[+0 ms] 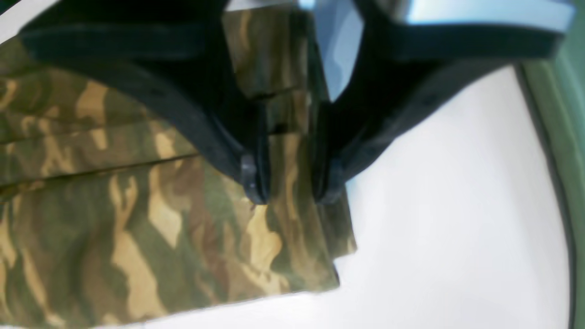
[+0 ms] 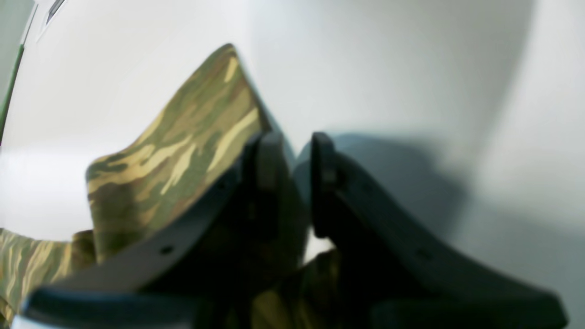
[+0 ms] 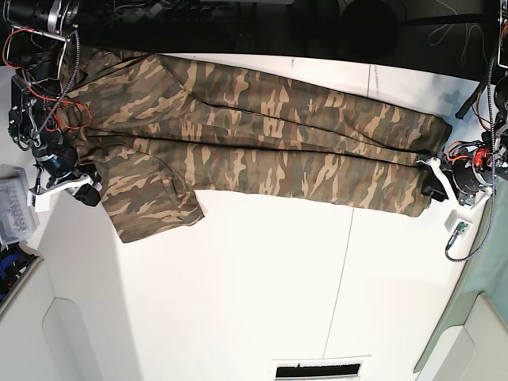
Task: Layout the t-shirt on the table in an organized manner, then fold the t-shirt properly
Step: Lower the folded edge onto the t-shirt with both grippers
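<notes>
The camouflage t-shirt (image 3: pixel 262 135) lies folded lengthwise in a long band across the far part of the white table (image 3: pixel 262 294), with one sleeve (image 3: pixel 151 202) sticking out toward the front. My left gripper (image 3: pixel 432 171) is at the band's right end. In the left wrist view it (image 1: pixel 291 194) is part open on the edge of the shirt (image 1: pixel 114 228), with cloth between the jaws. My right gripper (image 3: pixel 87 190) is at the sleeve's left edge. In the right wrist view it (image 2: pixel 295 151) is nearly closed on cloth, and a flap of shirt (image 2: pixel 183 146) stands raised beside it.
A small clear plastic box (image 3: pixel 12 206) sits at the table's left edge, next to the right arm. A thin dark seam (image 3: pixel 341 270) crosses the tabletop. A dark slot (image 3: pixel 317 370) is at the front edge. The table's right edge (image 1: pixel 553 183) runs close to my left gripper.
</notes>
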Controlling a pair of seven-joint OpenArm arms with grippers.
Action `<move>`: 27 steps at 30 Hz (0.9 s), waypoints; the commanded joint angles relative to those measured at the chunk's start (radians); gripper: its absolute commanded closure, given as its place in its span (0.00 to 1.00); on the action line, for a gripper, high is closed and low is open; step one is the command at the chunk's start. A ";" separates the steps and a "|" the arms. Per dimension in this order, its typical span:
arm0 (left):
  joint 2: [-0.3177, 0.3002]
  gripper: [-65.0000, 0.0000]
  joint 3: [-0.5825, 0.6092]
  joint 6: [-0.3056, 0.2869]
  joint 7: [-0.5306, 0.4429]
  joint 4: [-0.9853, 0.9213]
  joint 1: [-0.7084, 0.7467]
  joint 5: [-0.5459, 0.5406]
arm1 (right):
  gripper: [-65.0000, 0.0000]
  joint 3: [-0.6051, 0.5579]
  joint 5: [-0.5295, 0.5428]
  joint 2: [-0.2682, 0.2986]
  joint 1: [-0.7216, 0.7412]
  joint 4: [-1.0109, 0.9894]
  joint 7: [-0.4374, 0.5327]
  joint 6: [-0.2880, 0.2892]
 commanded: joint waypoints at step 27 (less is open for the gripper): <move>0.058 0.67 -0.014 0.002 -0.074 -0.193 -0.155 0.017 | 1.00 0.001 0.016 0.011 0.045 0.013 0.020 0.016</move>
